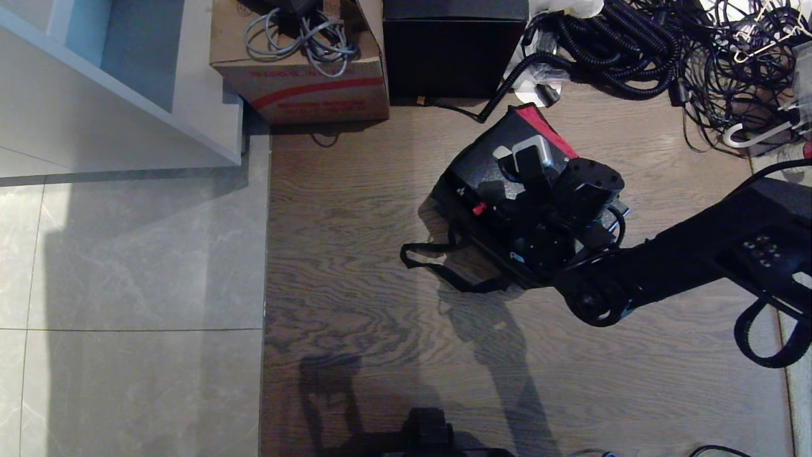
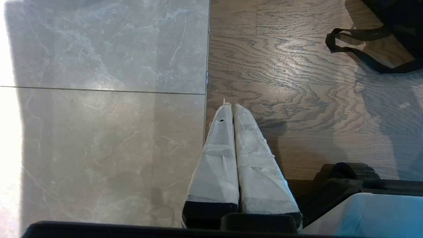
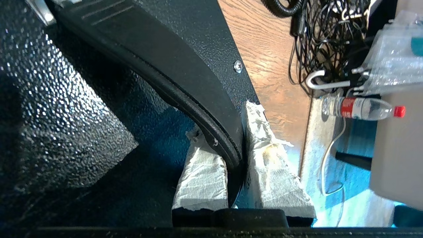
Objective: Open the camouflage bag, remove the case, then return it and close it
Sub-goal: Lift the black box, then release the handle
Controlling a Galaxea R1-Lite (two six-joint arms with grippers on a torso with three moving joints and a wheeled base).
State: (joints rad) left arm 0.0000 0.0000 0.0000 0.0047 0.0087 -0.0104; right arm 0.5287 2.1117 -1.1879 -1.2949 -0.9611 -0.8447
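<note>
claw (image 3: 236,132) on right arm grips one case (image 1: 491,168) handle.

Brown cardboard box (image 1: 301,70) with red print sits at the far edge of the wood floor (image 1: 355,266), grey cables (image 1: 303,35) coiled inside it, and a plain black cube box (image 1: 453,47) stands just beside it. Tangle of black coiled cords and wires (image 1: 641,47) fills the far right corner, with a white hook-shaped hanger (image 1: 758,133) in it and a clear water bottle (image 3: 360,108) with red cap nearby. Grey marble tile floor (image 1: 127,254) borders the wood on the left, white shelf unit (image 1: 114,82) at its far edge.
</note>
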